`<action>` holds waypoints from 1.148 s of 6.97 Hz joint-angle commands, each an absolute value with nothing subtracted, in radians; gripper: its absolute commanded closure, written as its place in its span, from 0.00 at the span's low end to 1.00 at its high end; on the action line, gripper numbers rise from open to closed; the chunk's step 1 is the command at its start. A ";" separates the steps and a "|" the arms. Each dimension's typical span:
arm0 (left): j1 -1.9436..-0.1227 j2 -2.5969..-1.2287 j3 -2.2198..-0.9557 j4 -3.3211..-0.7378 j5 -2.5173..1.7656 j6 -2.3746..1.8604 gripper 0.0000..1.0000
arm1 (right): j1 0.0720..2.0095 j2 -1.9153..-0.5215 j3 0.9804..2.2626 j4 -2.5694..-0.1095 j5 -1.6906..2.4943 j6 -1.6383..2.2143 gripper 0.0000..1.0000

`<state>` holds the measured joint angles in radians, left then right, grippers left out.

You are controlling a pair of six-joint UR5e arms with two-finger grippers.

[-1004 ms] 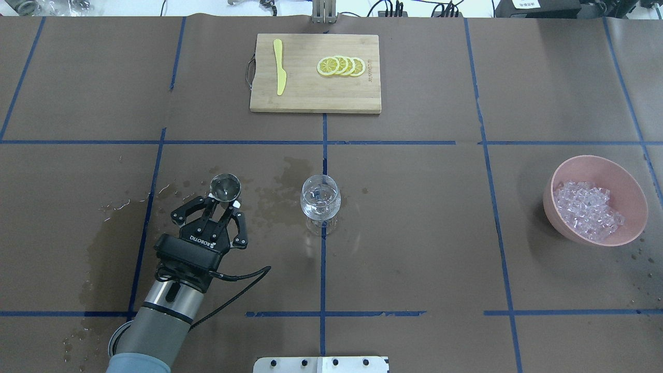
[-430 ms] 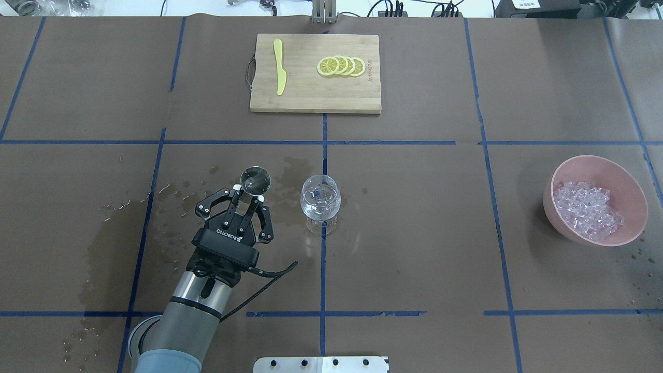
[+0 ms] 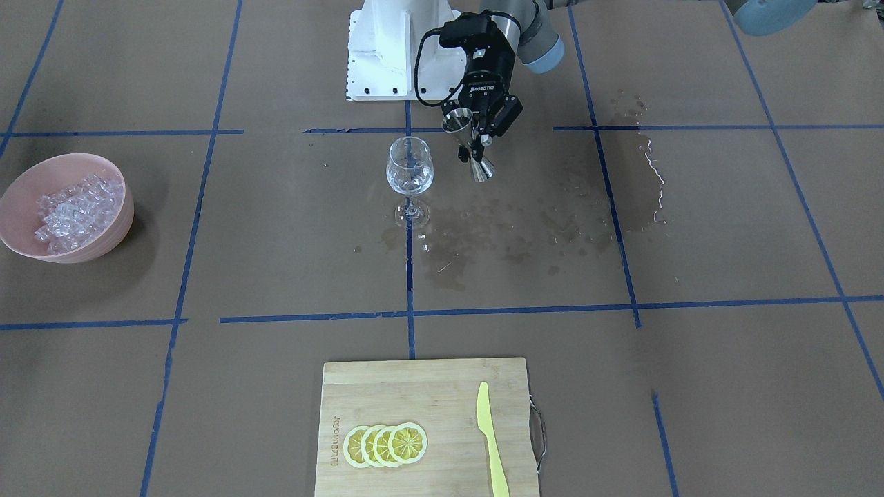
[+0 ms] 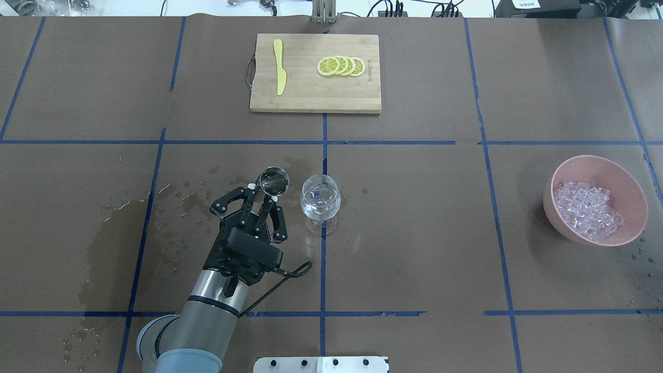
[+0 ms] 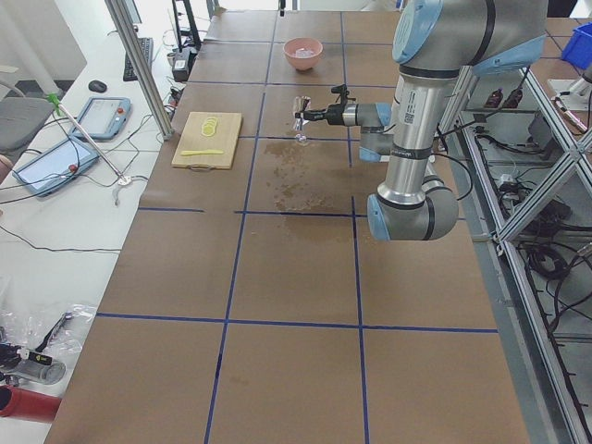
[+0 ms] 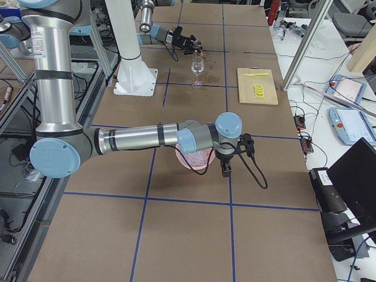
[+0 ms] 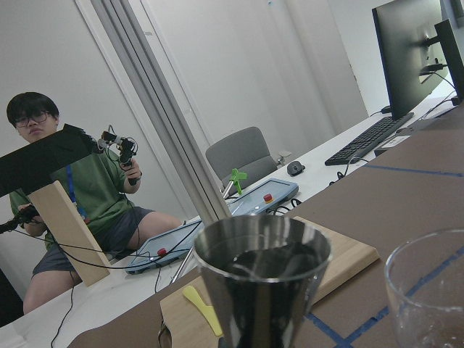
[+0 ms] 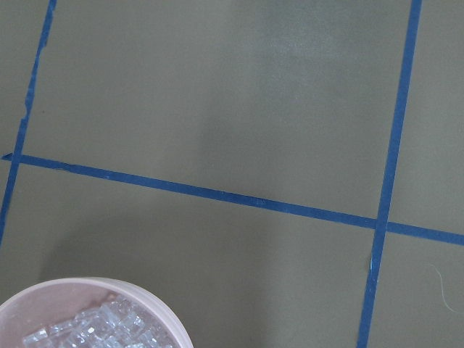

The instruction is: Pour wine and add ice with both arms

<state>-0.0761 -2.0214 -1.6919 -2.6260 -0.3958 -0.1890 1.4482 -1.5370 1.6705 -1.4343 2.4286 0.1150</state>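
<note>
Steel jigger (image 4: 273, 181), with the wine (image 7: 270, 262) glinting dark inside its cup, sits further right than a second ago. It now hangs just beside the wine glass (image 4: 320, 199), not yet over the rim. My left gripper (image 4: 265, 191) pinches the jigger at its waist. I judge the pour comes next: carry it a little further, then tip. The ice (image 4: 588, 210) lies heaped in the pink bowl (image 4: 549, 202), well apart. My right gripper (image 6: 225, 169) hovers there, but I cannot tell how its jaws stand.
</note>
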 commanded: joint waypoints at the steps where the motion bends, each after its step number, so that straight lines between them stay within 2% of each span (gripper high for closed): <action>1: -0.075 -2.051 -1.692 -2.515 -0.396 -0.186 1.00 | 1.448 -1.537 1.671 -1.434 2.428 0.115 0.00; 3: -0.074 -2.066 -1.692 -2.404 -0.396 -0.155 1.00 | 1.447 -1.537 1.671 -1.434 2.430 0.115 0.00; 8: -0.078 -2.077 -1.718 -2.395 -0.396 0.111 1.00 | 1.445 -1.537 1.671 -1.434 2.430 0.115 0.00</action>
<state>-0.0760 -2.0767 -1.7020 -2.3962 -0.3958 0.0279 1.4451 -1.5371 1.6705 -1.4343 2.4298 0.1151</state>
